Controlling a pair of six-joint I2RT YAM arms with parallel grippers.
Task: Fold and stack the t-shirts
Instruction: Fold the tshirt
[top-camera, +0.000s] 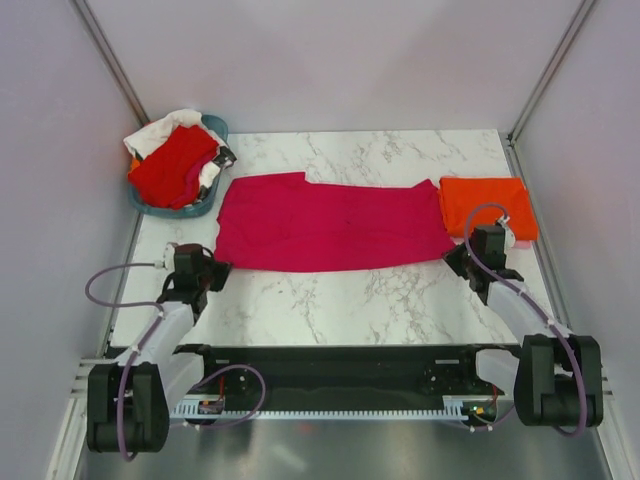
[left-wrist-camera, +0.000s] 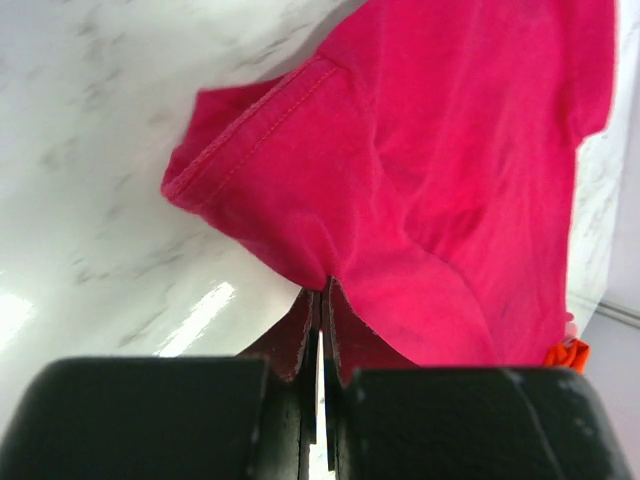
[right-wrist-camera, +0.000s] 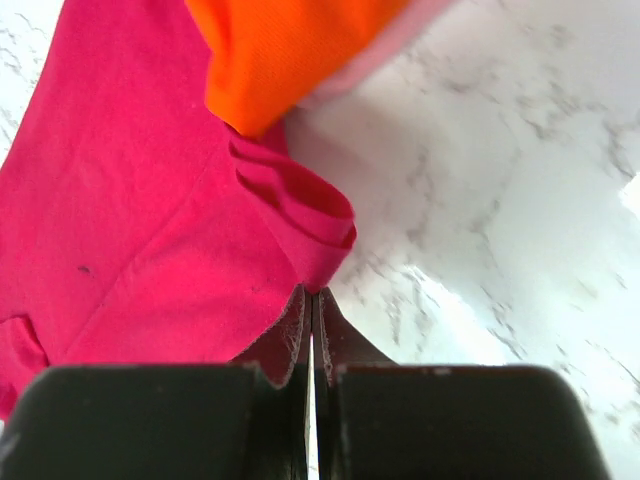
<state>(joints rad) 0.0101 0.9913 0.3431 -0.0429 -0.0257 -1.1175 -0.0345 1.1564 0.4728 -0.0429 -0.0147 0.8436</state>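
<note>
"Magenta-pink t-shirt, where?"
"Mid-frame, spread on the table. My left end effector is pinched shut on its lower-left corner, and my right end effector on its lower-right."
"Others?"
"Orange t-shirt folded at right, touching it. Red t-shirt in the teal basket, upper left."

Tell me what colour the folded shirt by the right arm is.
The folded shirt is bright orange, clearest in the top view.

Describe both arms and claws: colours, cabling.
Left arm and right arm match: black base joints, white links, black wrists. A lilac cable loops along each. Left claw and right claw: two blocky black fingers, dark inner pads.
</note>
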